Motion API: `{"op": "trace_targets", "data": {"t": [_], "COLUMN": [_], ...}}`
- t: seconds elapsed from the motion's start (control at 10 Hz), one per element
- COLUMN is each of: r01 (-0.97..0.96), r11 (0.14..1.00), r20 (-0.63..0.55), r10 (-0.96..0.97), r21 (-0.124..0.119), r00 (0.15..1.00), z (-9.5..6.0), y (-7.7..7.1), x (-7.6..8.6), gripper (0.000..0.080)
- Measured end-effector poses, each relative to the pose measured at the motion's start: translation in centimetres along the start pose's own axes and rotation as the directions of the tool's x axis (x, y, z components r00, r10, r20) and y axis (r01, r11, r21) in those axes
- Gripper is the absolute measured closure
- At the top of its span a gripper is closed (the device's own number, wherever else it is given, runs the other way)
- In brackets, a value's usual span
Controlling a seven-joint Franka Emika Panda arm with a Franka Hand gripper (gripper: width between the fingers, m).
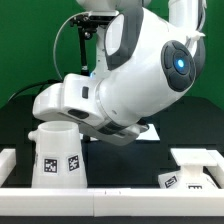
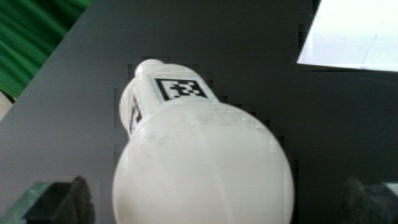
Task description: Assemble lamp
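Both cropped fingers [image 2: 54, 198] of the spread hand [image 2: 210, 200] flank the bulb [image 2: 196, 145] without touching.

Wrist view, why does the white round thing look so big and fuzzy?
In the wrist view the bulb sits very close to the camera, so it fills the lower middle of the picture and looks soft; its tag is a bit blurred, and the dark fingers at the edges are fuzzy. In the exterior view the shiny robot arm shows glare, the shade none.
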State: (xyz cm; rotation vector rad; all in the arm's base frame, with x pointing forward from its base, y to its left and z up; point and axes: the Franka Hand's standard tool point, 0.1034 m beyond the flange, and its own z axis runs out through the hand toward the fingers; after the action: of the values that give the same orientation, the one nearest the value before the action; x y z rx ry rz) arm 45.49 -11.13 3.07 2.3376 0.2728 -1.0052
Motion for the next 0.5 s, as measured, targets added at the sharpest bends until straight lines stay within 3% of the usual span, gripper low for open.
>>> {"op": "trace_targets", "data": {"t": [0.5], "r01": [0.014], "r11": [1.0], "r20": [-0.009], "r10": [-0.014], "r21": [0.001], "r00": [1.0], "z": [-0.06], "y": [0.03], "x": [0.17], "gripper": [0.0101]}}
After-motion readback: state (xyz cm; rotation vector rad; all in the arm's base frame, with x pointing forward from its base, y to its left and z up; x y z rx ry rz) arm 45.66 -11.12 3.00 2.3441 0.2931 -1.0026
